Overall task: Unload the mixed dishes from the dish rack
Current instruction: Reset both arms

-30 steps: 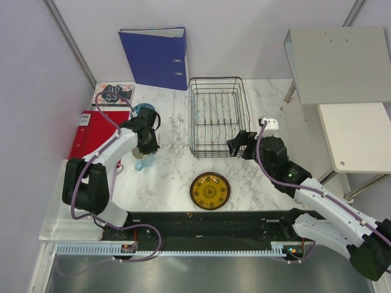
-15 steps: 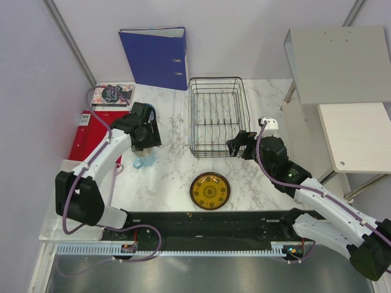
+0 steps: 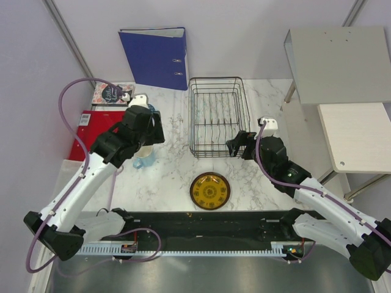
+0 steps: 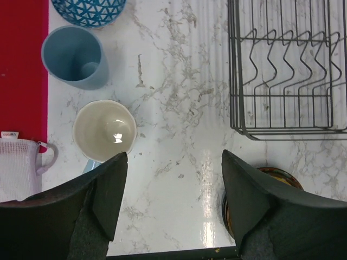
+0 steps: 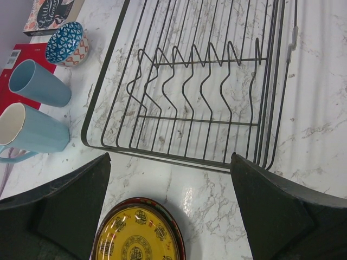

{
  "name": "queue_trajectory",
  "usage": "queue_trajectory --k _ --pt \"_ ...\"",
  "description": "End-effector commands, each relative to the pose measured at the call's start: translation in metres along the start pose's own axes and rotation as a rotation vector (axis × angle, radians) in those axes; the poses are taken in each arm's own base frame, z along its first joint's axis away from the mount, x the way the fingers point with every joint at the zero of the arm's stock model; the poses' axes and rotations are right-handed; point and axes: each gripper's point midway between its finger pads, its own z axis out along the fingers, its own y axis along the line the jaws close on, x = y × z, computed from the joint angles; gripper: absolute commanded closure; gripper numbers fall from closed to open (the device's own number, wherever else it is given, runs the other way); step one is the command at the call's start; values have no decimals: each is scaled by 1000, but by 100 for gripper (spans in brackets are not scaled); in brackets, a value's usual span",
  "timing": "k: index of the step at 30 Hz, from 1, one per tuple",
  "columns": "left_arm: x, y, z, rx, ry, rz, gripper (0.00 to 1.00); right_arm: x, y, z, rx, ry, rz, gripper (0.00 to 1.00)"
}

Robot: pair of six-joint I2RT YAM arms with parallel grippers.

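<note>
The black wire dish rack (image 3: 217,116) stands empty on the marble table; it also shows in the left wrist view (image 4: 290,70) and the right wrist view (image 5: 200,81). The yellow plate (image 3: 209,190) lies on the red plate (image 5: 181,216) in front of the rack. Left of the rack stand the blue patterned bowl (image 4: 88,8), a pale blue cup (image 4: 76,57) and a second pale blue cup with a cream inside (image 4: 104,130). My left gripper (image 3: 145,129) is open and empty, high above the cups. My right gripper (image 3: 238,145) is open and empty by the rack's near right corner.
A blue ring binder (image 3: 156,58) stands behind the rack's left side. A red folder (image 3: 91,131) and a book (image 3: 110,93) lie along the table's left edge. A grey cabinet (image 3: 339,58) stands at the right.
My left arm has risen and swung its elbow towards the near side; its gripper has lifted off the cups, open. The right arm and the dishes have not moved.
</note>
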Motion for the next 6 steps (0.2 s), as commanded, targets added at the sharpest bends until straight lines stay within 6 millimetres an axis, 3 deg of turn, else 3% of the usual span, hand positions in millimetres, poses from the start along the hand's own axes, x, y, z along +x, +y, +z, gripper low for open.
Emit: queue_trajectory --k 1,6 --pt "0 -16 -4 25 -25 87 23 -7 3 -1 -7 -26 -7 2" --pt "19 -42 6 73 29 174 24 -13 4 -3 -5 -30 -13 2"
